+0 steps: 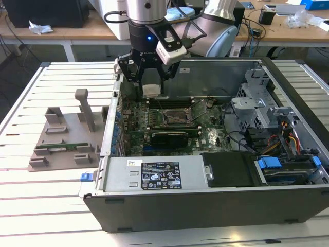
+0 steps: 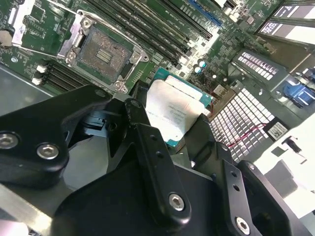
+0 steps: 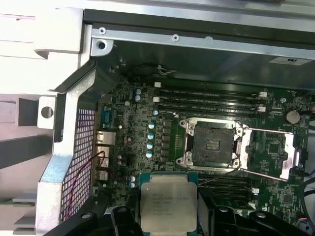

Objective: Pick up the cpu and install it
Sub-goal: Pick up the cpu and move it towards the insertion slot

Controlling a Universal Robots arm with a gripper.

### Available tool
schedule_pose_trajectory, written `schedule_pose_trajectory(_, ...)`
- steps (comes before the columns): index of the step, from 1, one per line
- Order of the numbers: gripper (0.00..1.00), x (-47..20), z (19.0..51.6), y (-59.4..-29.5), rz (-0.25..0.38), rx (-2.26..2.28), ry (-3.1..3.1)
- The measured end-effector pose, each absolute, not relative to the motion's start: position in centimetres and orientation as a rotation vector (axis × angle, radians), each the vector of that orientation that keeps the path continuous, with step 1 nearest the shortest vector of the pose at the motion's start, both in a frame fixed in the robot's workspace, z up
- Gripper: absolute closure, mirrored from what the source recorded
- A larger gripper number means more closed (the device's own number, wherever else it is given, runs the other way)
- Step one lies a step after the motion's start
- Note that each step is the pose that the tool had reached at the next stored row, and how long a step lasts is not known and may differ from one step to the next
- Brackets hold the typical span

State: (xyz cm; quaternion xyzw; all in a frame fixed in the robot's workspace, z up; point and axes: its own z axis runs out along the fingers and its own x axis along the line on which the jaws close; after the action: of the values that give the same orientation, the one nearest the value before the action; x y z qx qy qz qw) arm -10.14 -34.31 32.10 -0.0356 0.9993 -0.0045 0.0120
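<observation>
one claw (image 1: 150, 86) clamped on the cpu (image 1: 151, 91), held over the open computer case (image 1: 205, 208) on the desk (image 1: 51, 206), exterior view. second wrist view: poised above the motherboard (image 2: 44, 29), near the empty socket (image 2: 101, 54). first wrist view: same hold.

Partly covered cpu (image 2: 173, 110)
In the second wrist view a black finger of the gripper (image 2: 166, 125) hides its near corner; in the first wrist view the picture's edge cuts off its lower side.
</observation>
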Motion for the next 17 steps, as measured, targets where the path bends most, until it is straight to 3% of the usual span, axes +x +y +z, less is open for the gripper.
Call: schedule_pose_trajectory(17,0.45,-8.8,30.8,-33.6,-0.014,-0.111,3.115)
